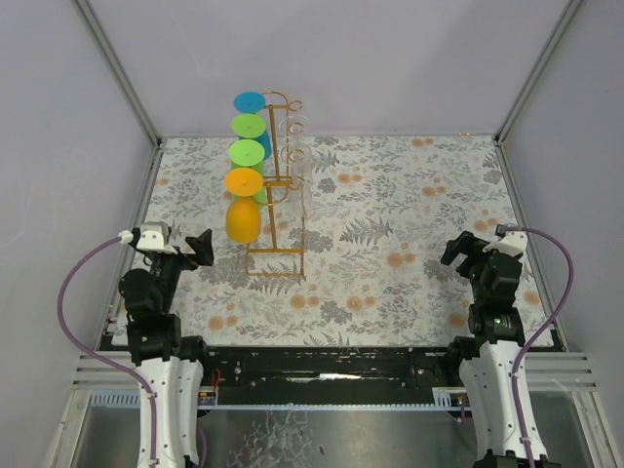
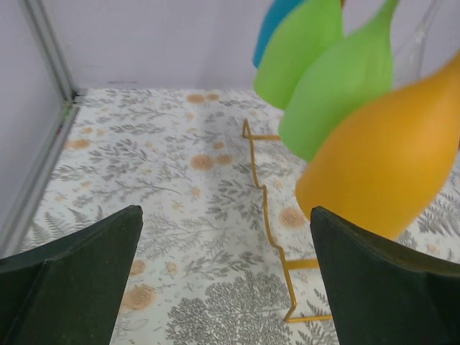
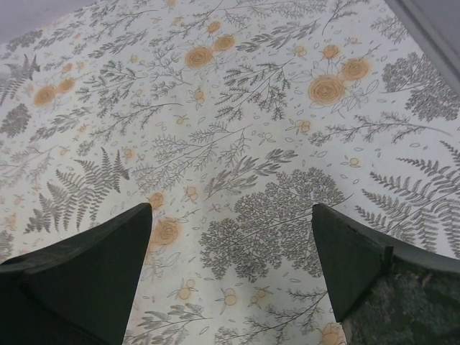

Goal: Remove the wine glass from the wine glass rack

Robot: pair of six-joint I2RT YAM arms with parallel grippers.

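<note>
The gold wire wine glass rack (image 1: 278, 195) stands left of the table's middle. Coloured wine glasses hang upside down on its left side: orange (image 1: 243, 216) nearest, then green (image 1: 246, 153), green (image 1: 248, 125) and blue (image 1: 250, 101). Clear glasses (image 1: 297, 156) hang on its right side. My left gripper (image 1: 200, 247) is open and empty, a little left of the orange glass. In the left wrist view the orange bowl (image 2: 384, 162) hangs just beyond my right finger (image 2: 388, 287), with green bowls (image 2: 338, 86) behind. My right gripper (image 1: 466, 252) is open and empty at the right.
The rack's base wire (image 2: 269, 226) runs across the flowered cloth (image 1: 390, 224) ahead of my left gripper. Grey walls close the table at the back and sides, with a metal frame post (image 2: 47, 79) at the left. The right wrist view shows only cloth (image 3: 237, 144).
</note>
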